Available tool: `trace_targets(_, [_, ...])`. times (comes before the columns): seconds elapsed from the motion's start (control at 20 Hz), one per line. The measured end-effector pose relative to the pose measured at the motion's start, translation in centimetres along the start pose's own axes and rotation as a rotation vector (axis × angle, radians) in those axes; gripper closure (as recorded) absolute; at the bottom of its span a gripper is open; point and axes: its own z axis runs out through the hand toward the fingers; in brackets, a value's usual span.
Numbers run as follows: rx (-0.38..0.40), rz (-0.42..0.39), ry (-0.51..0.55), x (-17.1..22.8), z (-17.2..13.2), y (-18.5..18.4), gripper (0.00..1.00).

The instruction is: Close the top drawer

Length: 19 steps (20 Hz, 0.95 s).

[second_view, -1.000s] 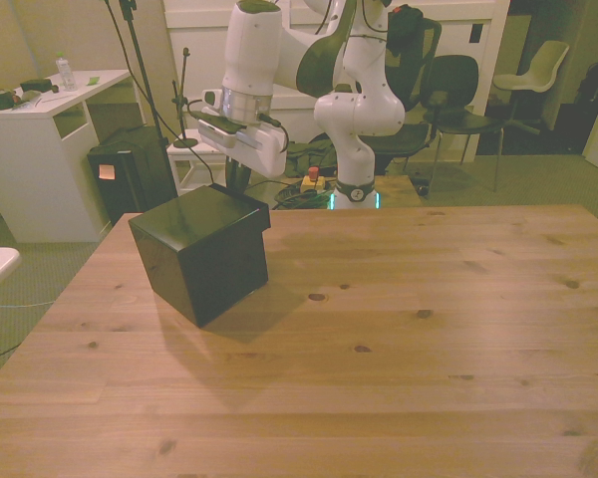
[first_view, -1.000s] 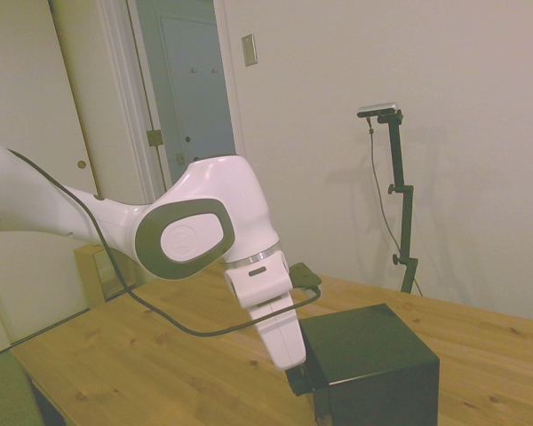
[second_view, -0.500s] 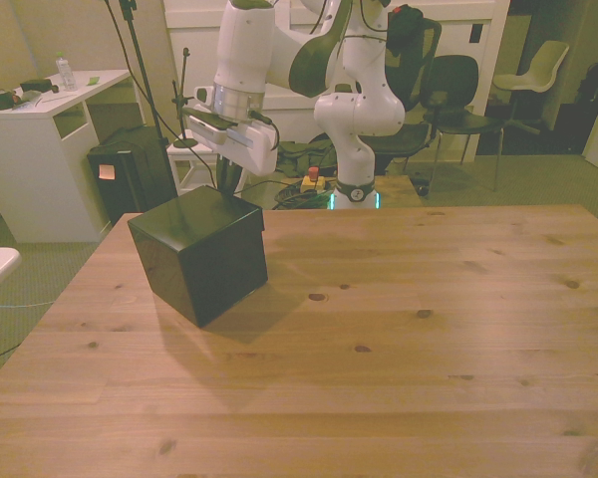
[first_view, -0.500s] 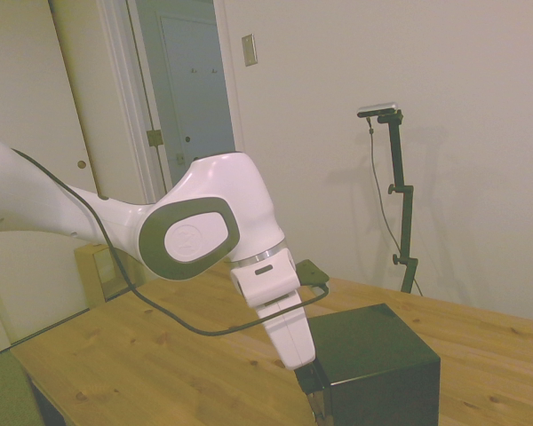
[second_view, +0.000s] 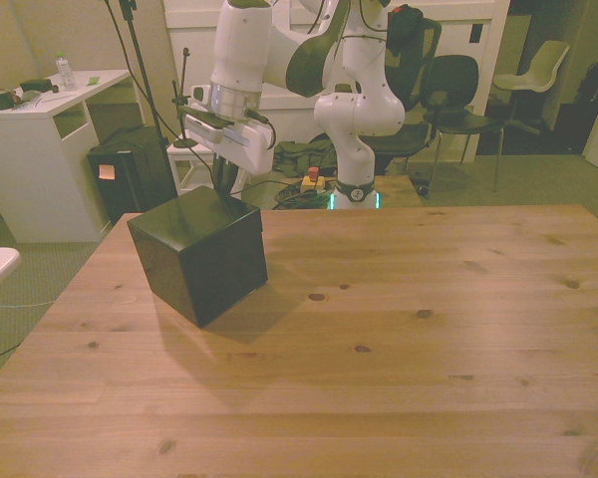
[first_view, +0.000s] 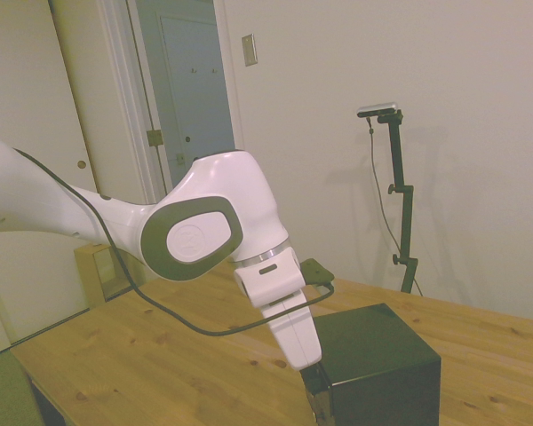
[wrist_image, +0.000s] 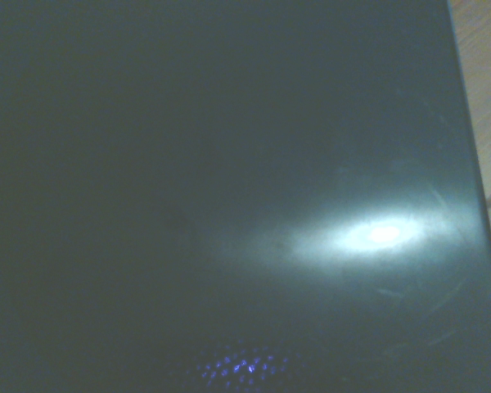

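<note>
A small black cabinet (second_view: pixel 199 254) stands on the wooden table (second_view: pixel 399 339) toward the front view's left. The side view shows it at the lower right (first_view: pixel 382 355). My gripper (first_view: pixel 314 401) hangs at the cabinet's upper edge on the arm's side, right against that face. In the front view my gripper (second_view: pixel 224 187) sits just behind the cabinet's far top edge. The top drawer's front lies on that hidden face, so I cannot see it or its knob. Nothing juts out past the cabinet's outline. A glossy black surface (wrist_image: pixel 229 164) fills the wrist view.
The cabinet sits near the table's far corner on the front view's left. Off the table on that side stand a white desk (second_view: pixel 40 129) and a black bin (second_view: pixel 130 179). A dark cable (first_view: pixel 204 330) loops under my wrist.
My gripper has shifted toward the cabinet and slightly to the front view's left. The dark part that jutted from the cabinet's arm-side face a second ago now sits flush with it.
</note>
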Motion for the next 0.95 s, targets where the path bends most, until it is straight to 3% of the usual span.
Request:
trace_targets(0.55, [0.003,-0.009,0.003,0.6,-0.1,0.2,1.0])
trace_targets(0.9, [-0.003,-0.074,-0.029,-3.4,0.4,0.2,1.0])
trace_targets(0.95, [0.003,-0.083,-0.04,-4.1,0.2,0.4,0.0])
